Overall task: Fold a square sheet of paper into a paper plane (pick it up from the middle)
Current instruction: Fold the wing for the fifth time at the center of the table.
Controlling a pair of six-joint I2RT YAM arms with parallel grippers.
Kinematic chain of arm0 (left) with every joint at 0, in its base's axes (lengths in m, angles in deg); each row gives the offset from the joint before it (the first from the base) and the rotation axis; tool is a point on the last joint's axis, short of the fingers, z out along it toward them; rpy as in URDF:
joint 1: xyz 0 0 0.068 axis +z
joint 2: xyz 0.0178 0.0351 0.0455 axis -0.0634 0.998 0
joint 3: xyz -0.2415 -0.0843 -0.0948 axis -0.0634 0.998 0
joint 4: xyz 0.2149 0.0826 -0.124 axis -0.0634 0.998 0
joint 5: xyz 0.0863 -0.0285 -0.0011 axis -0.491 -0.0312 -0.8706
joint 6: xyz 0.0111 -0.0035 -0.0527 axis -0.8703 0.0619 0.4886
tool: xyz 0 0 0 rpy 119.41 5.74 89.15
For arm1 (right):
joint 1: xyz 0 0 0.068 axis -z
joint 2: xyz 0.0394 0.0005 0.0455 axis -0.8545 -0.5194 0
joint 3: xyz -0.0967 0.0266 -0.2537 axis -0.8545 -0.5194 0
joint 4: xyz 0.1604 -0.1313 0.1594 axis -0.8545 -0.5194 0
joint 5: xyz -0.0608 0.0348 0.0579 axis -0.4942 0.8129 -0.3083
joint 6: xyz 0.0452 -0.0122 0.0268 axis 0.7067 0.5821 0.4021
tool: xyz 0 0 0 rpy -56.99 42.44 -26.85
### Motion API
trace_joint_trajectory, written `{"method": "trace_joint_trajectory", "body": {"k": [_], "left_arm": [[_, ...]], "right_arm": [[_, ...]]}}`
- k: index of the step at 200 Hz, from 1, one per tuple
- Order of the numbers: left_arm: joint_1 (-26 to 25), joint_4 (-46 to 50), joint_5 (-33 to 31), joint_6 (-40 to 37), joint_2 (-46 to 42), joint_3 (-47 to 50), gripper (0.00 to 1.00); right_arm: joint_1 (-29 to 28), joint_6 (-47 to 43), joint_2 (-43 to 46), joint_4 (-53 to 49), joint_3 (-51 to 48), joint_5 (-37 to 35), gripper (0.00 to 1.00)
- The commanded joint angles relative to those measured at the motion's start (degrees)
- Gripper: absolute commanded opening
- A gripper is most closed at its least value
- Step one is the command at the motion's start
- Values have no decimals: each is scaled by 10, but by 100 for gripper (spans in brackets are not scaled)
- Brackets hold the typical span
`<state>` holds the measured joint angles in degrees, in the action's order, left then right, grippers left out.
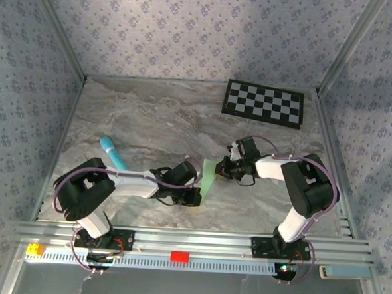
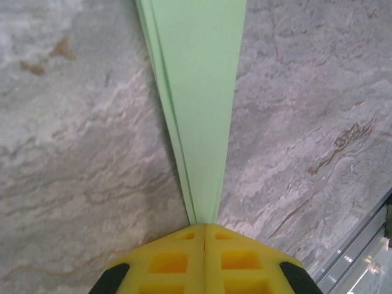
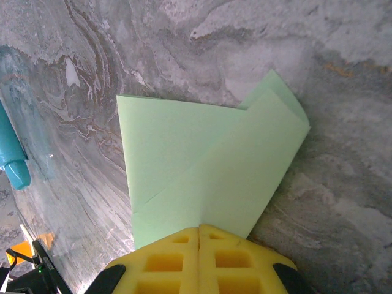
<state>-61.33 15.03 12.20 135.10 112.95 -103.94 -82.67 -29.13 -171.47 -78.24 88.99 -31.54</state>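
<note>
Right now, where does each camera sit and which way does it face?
Top: above and behind the bases, looking down on the table; both arms meet at the green paper.
Left wrist: looks along the left fingers, shut on the paper's thin edge.
Right wrist: looks past the right fingers, shut on its broad face.
Shared by all: the paper.

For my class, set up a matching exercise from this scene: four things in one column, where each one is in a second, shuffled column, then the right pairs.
Things:
1. green paper
2. blue stick
3. checkerboard
4. red block

Places:
a. far right part of the table
b. around the middle of the near rail
c. pinched by the left claw and the right claw
d. lying on the table beside the left arm

Pairs: 1-c, 2-d, 3-a, 4-b
</note>
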Motion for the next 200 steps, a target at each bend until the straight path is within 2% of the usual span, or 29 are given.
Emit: {"method": "trace_joint_trajectory", "body": {"k": [1, 28, 53, 94, 118, 145, 200], "left_arm": [[-9, 84, -16, -11, -27, -1, 4], [-4, 77, -43, -7, -69, -12, 10], [17, 45, -33, -4, -80, -28, 12], [60, -15, 5, 9, -5, -95, 13], [64, -8, 11, -3, 58, -162, 13], [65, 14, 11, -6, 123, -212, 7], [64, 25, -14, -7, 160, -180, 0]], "right_arm": [[9, -11, -20, -33, 2, -55, 3], [8, -9, -20, -30, 1, -51, 3], [7, -5, -17, -26, -1, -50, 3], [6, 2, -19, -18, -2, -47, 3], [5, 5, -22, -17, 0, -43, 3], [5, 5, -21, -20, 2, -43, 3], [6, 7, -13, -24, 13, -33, 3]]}}
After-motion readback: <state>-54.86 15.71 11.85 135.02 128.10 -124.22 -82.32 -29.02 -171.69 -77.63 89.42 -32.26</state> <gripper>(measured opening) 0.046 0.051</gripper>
